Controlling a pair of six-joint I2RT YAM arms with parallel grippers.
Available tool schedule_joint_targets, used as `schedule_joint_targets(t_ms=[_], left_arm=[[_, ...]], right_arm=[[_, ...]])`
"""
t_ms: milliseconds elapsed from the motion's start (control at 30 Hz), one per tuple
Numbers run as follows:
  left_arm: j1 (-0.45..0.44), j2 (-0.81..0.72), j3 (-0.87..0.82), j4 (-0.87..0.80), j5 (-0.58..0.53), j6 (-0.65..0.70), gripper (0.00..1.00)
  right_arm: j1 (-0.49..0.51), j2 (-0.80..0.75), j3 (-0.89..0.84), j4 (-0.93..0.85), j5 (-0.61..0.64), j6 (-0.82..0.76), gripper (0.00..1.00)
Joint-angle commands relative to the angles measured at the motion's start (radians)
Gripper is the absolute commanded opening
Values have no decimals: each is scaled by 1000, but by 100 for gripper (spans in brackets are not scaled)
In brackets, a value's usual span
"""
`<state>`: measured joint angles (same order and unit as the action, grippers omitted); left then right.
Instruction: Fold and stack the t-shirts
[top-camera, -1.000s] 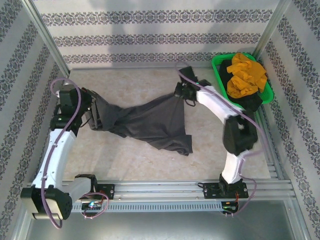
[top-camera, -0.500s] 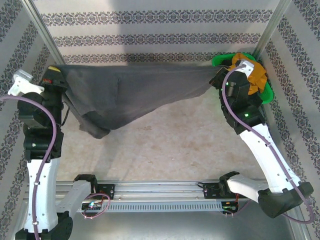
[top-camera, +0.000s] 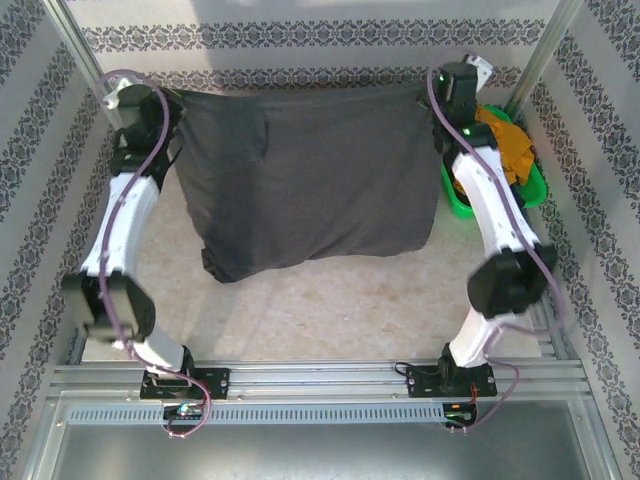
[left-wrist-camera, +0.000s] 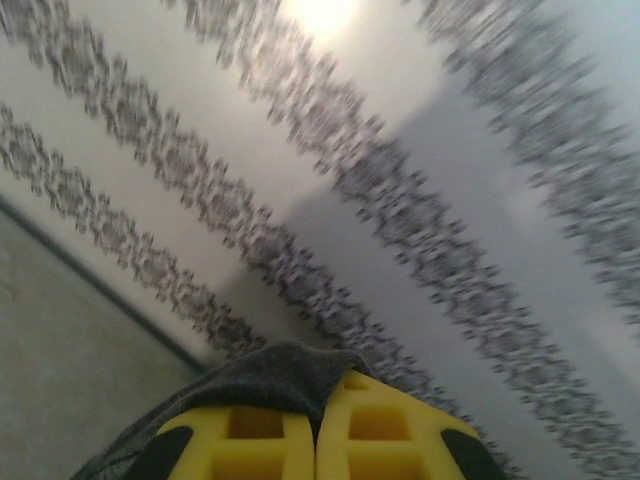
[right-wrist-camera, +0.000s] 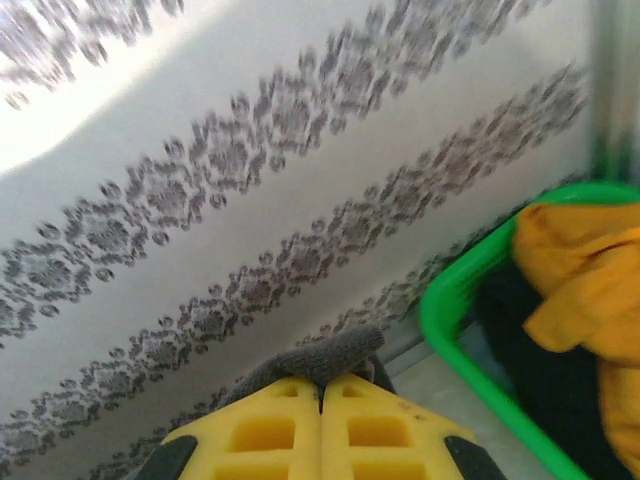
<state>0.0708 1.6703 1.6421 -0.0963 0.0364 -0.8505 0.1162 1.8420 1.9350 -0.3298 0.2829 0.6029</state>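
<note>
The charcoal-grey t-shirt (top-camera: 310, 180) hangs spread above the desk (top-camera: 330, 320), its upper corners clamped in the left tool (top-camera: 170, 97) and the right tool (top-camera: 433, 92). It looks like the spreading step. Next it wants lowering flat, without bunching.

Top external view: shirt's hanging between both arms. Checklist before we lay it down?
1. Left tool shut on a top corner of the dark charcoal-grey cloth t-shirt: ok, cloth is pinched in it.
2. Right tool shut on the other top corner: ok, cloth is pinched there too.
3. Top edge stretched straight between the tools: ok.
4. Lower left corner hanging flat: not ok, it looks bunched.
5. Hem off the beige table: cannot tell from above.
6. Bright green plastic basket holding the mustard-orange cloth t-shirt is apart from the hanging shirt: ok, it appears to sit just beside the right edge.
</note>
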Motion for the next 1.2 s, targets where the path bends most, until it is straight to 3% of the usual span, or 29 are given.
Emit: schedule_joint_targets(t_ms=[0, 67, 100, 167, 300, 467, 633, 967, 1167], left_arm=[[49, 161, 120, 22, 157, -26, 36], [50, 224, 147, -20, 187, 6, 60], [49, 230, 141, -43, 190, 17, 65], [49, 200, 79, -74, 194, 44, 67], [44, 43, -177, -150, 152, 67, 60], [42, -180, -559, -267, 132, 47, 45], [41, -285, -813, -222, 224, 9, 44], [41, -196, -907, -78, 294, -9, 47], [26, -159, -918, -41, 346, -22, 35]], right_arm=[[-47, 213, 192, -232, -212, 67, 23], [-56, 314, 291, -346, -283, 75, 45], [-54, 329, 307, -381, -291, 71, 50], [-44, 304, 256, -406, -306, 61, 55], [-19, 122, -68, -321, -296, 80, 58], [34, -123, -528, -234, -296, 158, 54], [45, -286, -831, -182, -354, 215, 52], [33, -344, -931, -203, -423, 186, 52], [25, -372, -952, -223, -408, 193, 52]])
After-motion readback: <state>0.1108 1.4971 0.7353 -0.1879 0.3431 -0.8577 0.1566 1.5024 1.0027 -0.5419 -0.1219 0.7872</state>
